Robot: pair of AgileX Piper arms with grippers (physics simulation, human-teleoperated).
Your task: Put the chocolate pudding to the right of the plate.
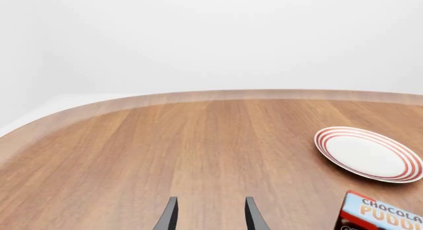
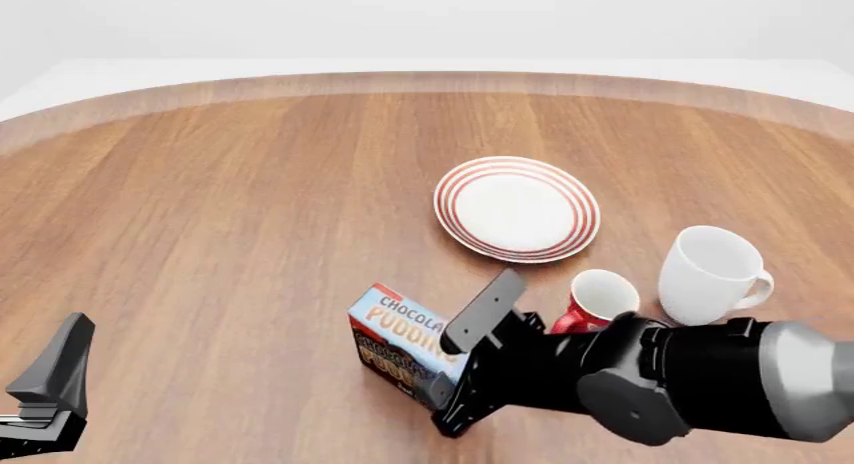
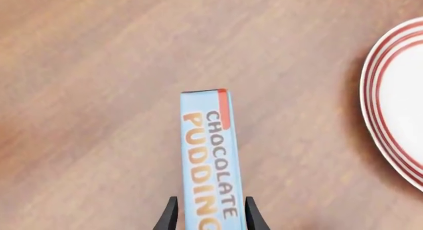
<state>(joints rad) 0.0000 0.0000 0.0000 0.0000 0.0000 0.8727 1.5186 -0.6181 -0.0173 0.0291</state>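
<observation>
One plate (image 2: 517, 208) is lying on the wooden table (image 2: 227, 204) with nothing on it, and two mugs, a white mug (image 2: 711, 275) and a smaller red mug (image 2: 597, 300), are standing upright just to its right and nearer the arms, both showing only bare white insides. The single chocolate pudding (image 2: 404, 345) is standing on the table in front of the plate and left of the red mug, with the right gripper (image 3: 209, 221) still open around its narrow sides, not yet gripping it. The left gripper (image 1: 209, 216) is hanging spread over bare wood, holding nothing.
</observation>
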